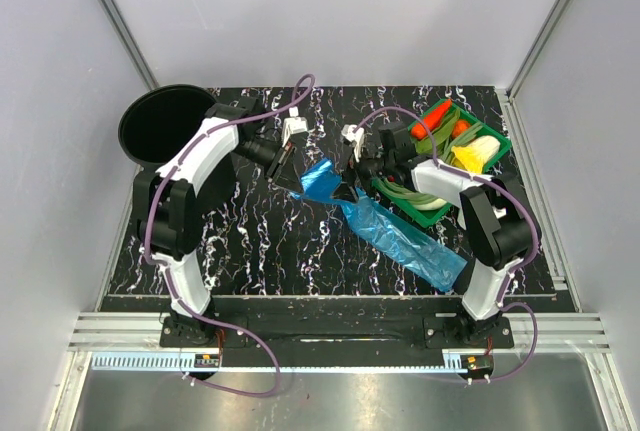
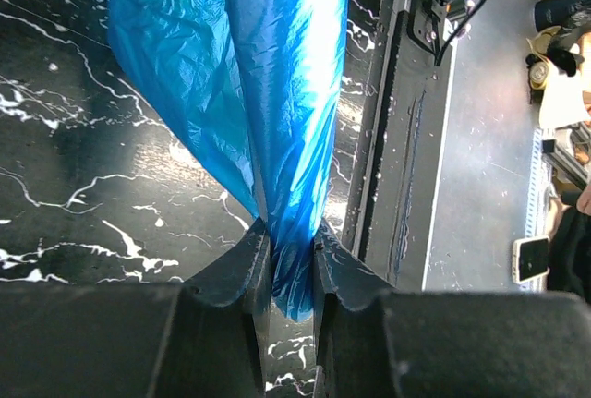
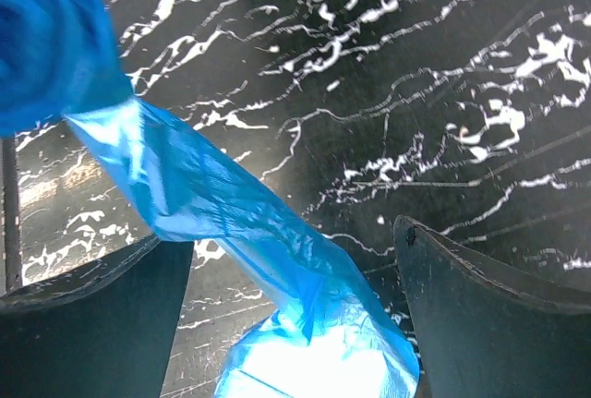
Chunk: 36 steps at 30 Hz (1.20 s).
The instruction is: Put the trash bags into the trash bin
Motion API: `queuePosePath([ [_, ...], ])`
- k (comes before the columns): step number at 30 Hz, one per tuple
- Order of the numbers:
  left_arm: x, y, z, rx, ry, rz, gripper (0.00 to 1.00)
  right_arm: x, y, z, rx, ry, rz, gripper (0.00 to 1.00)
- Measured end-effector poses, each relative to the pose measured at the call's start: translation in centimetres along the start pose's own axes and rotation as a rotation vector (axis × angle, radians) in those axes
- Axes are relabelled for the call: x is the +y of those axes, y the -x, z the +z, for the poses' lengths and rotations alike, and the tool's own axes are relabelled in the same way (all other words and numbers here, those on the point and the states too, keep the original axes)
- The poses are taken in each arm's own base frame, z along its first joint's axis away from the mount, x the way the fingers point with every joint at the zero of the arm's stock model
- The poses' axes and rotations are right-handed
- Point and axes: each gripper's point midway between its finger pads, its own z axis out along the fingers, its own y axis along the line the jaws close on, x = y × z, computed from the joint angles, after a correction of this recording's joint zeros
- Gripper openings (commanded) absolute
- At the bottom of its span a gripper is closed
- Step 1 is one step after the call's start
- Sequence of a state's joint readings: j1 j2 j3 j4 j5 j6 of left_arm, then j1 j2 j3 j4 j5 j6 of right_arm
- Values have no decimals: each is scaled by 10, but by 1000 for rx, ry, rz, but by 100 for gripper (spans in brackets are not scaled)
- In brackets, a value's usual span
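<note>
The left gripper is pinched shut on one end of the blue bag. The right gripper has its two fingers wide apart. The bag runs between them, but they do not squeeze it.

Seen from above, the bag lies long and stretched out across the middle of the table. One end is up in the left gripper and the other end trails off near the right arm's base. The bin stands at the far left corner, well apart from the bag.

I think the job now is for the right gripper to close on the bag while the left holds it. To do it well:

- The right gripper should close on the bag first, so its fingers hold the thin plastic.
- It should also watch the green tray just beside it.
- Later, the left arm should go up high, because the long tail must clear the bin's rim.
- It should let go only when it is over the middle of the hole, or the tail may hang outside.

There is a blurry blue lump at the top left of the right wrist view. It is part of this bag, not another one.
</note>
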<state>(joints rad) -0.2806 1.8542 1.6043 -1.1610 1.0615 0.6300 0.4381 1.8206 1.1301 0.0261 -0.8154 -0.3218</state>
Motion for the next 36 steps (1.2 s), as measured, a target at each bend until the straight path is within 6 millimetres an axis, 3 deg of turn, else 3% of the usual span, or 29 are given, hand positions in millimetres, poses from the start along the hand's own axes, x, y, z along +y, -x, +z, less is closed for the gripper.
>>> queuePosePath([
  [5, 0, -9, 4, 21, -29, -29, 0, 10, 15, 2, -69, 71, -50, 80],
  [11, 4, -5, 5, 5, -22, -37, 0, 21, 22, 2, -114, 136, -50, 62],
  [21, 9, -4, 9, -24, -5, -55, 0, 27, 25, 5, -157, 172, -13, 15],
  [25, 7, -1, 7, -35, 2, -42, 0, 27, 25, 5, -158, 172, -2, 23],
  [31, 4, 1, 6, -43, 4, -34, 0, 27, 24, 5, -154, 170, 3, 27],
  [36, 4, 2, 6, -46, 6, -29, 0, 26, 24, 5, -154, 167, 5, 5],
])
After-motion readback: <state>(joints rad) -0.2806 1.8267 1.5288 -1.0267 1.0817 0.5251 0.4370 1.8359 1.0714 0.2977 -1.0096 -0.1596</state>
